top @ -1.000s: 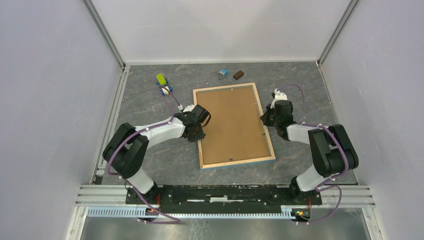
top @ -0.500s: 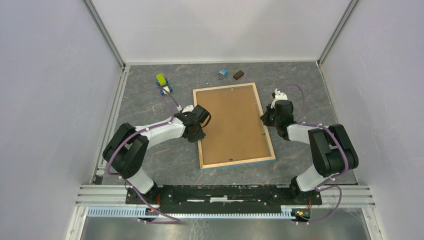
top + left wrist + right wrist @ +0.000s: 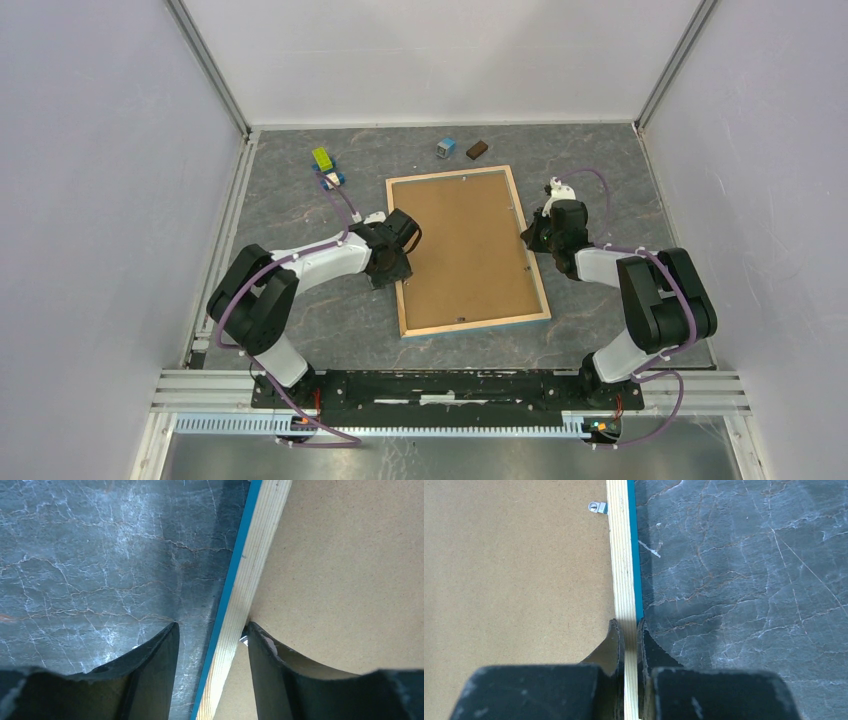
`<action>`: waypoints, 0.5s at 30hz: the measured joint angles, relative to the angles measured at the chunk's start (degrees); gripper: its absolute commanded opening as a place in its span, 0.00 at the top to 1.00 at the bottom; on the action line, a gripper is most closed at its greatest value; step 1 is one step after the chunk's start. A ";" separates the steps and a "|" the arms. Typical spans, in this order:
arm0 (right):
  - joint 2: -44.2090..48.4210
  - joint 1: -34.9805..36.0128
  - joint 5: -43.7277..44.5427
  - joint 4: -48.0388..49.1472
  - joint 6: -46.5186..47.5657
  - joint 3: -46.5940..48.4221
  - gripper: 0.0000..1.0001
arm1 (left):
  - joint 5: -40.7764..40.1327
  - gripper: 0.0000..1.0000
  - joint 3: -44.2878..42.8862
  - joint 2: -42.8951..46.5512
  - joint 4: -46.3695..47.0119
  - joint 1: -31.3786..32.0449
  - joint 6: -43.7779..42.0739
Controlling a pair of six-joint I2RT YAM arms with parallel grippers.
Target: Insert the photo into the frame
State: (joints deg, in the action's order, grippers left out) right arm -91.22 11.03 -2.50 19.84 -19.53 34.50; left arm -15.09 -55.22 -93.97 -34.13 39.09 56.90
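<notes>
In the top view, the frame [image 3: 475, 323] is seen lying back-up on the table [image 3: 330, 320], with the backing board [image 3: 465, 250] seated inside it. The photo is seen nowhere, and whether it lies beneath the board cannot be told. The left gripper [image 3: 392, 265] is set at the frame's left rail and the right gripper [image 3: 535, 235] at its right rail; jaw state cannot be read from here.

In the left wrist view, the left gripper [image 3: 212, 635] is shown released, with one of its fingers [image 3: 155, 655] over the table and the other over the board. Were the frame lifted now, it would be carried by one side only and could be tilted or swung.

In the right wrist view, the right gripper [image 3: 629, 625] is shown clenched on the rail. A metal tab [image 3: 596, 507] is seen further along. Whether it is locking the board cannot be judged; if it is not, the board could be shed on turning. The frame's front is hidden.
</notes>
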 measured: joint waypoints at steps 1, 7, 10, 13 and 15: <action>0.00 -0.04 -0.04 0.00 0.00 -0.02 1.00 | 0.13 0.40 -0.02 0.00 -0.20 -0.02 0.00; -0.07 -0.24 -0.50 0.04 -0.11 -0.02 1.00 | 0.46 0.54 -0.07 -0.02 -0.02 0.00 0.09; -0.09 -0.28 -0.63 0.04 -0.15 -0.02 1.00 | 0.68 0.70 0.00 -0.02 0.72 0.04 0.50; -0.09 -0.28 -0.61 0.04 -0.15 0.00 1.00 | 0.57 0.84 0.11 0.00 1.92 0.24 1.07; -0.09 -0.31 -0.59 0.04 -0.15 -0.02 1.00 | 0.68 0.87 0.15 0.04 2.19 0.26 1.01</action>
State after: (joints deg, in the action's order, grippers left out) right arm -91.31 10.72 -3.09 19.88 -19.68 34.48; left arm -14.41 -55.07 -93.93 -31.94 39.35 57.91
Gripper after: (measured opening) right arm 0.048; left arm 0.218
